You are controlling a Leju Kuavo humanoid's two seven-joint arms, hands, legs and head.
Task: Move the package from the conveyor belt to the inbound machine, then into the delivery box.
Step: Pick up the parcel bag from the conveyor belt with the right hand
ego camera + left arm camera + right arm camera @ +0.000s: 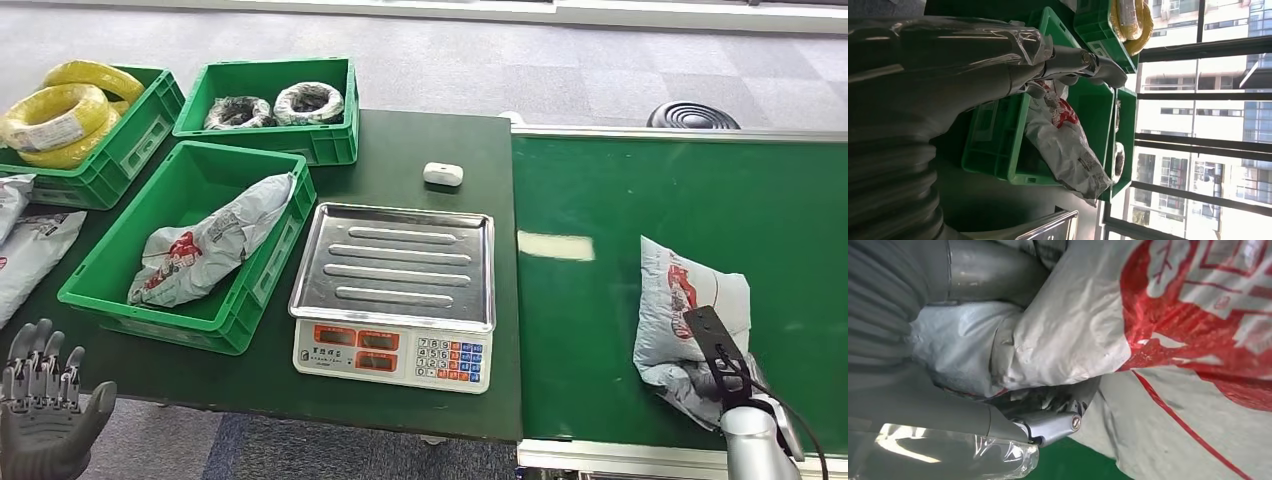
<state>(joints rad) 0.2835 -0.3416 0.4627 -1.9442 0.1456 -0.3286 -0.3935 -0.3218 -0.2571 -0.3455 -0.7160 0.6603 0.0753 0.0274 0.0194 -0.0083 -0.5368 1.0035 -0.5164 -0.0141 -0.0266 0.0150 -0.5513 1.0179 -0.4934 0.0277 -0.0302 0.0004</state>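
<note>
A grey-white package with red print (685,300) lies on the green conveyor belt (650,190) at the right. My right hand (725,375) grips its near end; in the right wrist view the bag (1148,340) is bunched between the thumb (1053,425) and the fingers (988,270). The inbound machine, a scale with a steel tray (400,265), stands left of the belt. Left of it is the green delivery box (160,322), holding another bag (205,250). My left hand (45,400) hovers open off the table's near-left corner, fingers spread (1063,65), in front of the box (993,145).
Behind the box stand two more green crates, one with yellow cable coils (60,115), one with dark coils (270,105). A small white device (443,174) lies behind the scale. More bags (25,250) lie at the far left. A black ribbed object (692,116) sits beyond the belt.
</note>
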